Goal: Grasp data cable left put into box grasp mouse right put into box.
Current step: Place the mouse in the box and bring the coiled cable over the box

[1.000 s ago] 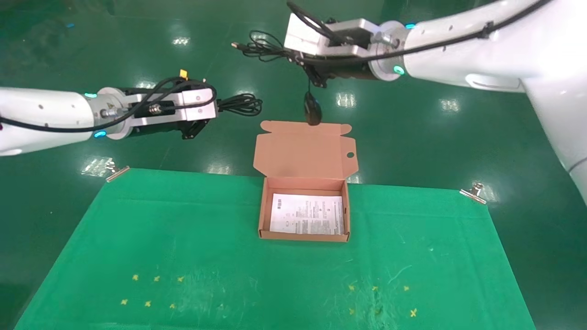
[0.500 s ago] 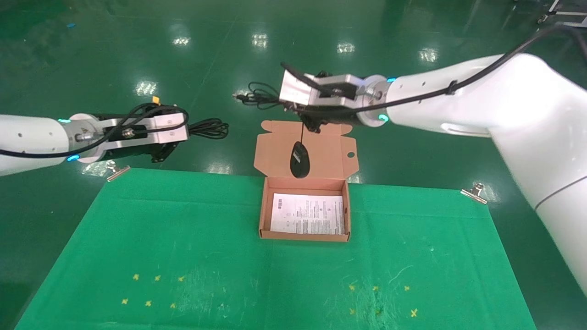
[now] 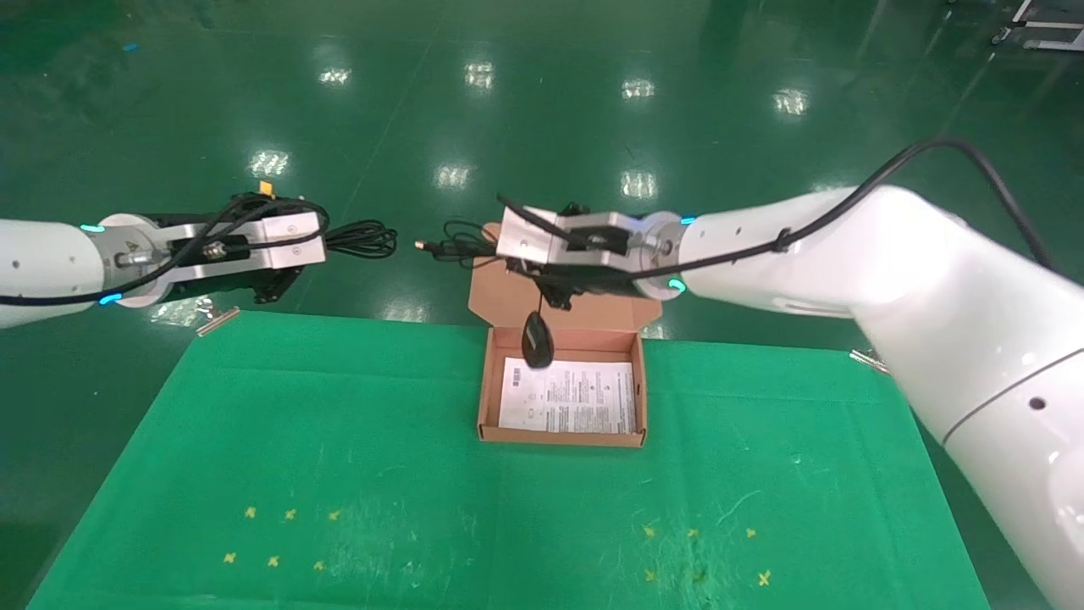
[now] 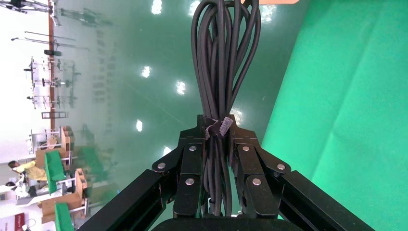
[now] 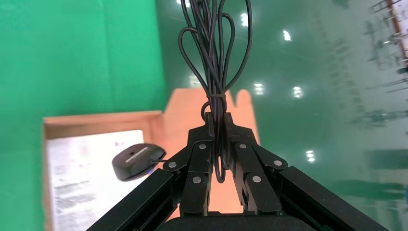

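Dangling over the box (image 3: 561, 434), the mouse (image 3: 537, 350) hung by its cord, clamped in right gripper (image 3: 550, 292); left gripper (image 3: 284, 284) clenched the data cable (image 3: 362, 240).

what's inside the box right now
Only a white printed sheet lies flat in the box. The mouse dangles by its cord from the right gripper above the far end, hiding a corner of the sheet.
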Robot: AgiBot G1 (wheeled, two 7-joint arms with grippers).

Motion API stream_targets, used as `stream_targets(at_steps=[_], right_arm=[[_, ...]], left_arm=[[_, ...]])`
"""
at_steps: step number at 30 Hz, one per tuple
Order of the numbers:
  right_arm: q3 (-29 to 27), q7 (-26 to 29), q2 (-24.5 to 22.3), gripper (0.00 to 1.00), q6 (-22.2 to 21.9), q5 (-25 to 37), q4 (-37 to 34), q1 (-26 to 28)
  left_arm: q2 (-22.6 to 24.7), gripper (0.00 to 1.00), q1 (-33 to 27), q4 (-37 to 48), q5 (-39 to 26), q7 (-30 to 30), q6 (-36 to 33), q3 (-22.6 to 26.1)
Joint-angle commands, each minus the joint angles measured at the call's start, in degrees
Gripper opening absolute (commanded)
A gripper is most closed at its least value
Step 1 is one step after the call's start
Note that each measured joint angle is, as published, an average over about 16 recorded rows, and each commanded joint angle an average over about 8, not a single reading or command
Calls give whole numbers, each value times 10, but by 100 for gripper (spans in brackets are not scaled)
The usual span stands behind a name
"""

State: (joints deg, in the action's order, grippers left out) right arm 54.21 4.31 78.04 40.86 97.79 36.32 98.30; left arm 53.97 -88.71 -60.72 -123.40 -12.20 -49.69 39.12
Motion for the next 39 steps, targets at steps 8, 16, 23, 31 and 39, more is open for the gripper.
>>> stream_targets(at_steps=[8,16,23,31,39], right_arm=[[53,46,0,0,-17,-35,-13,-20],[93,104,0,0,-28,-41,-70,-28],[119,128,1,61,-33,-48,-82,-31],[127,129,-6,100,-34,-54,-70,-33],[133,135,-24,100,-29,-53,-43,-32]], left_arm=[[-2,0,4,-14,-11,-16,-3,0],[-3,0,5,-17,-14,-20,-3,0],[-3,0,5,-18,-15,-21,-4,0],[-2,0,6,-20,-14,-21,-4,1],[11,0,20,-22,-1,-10,-4,8]])
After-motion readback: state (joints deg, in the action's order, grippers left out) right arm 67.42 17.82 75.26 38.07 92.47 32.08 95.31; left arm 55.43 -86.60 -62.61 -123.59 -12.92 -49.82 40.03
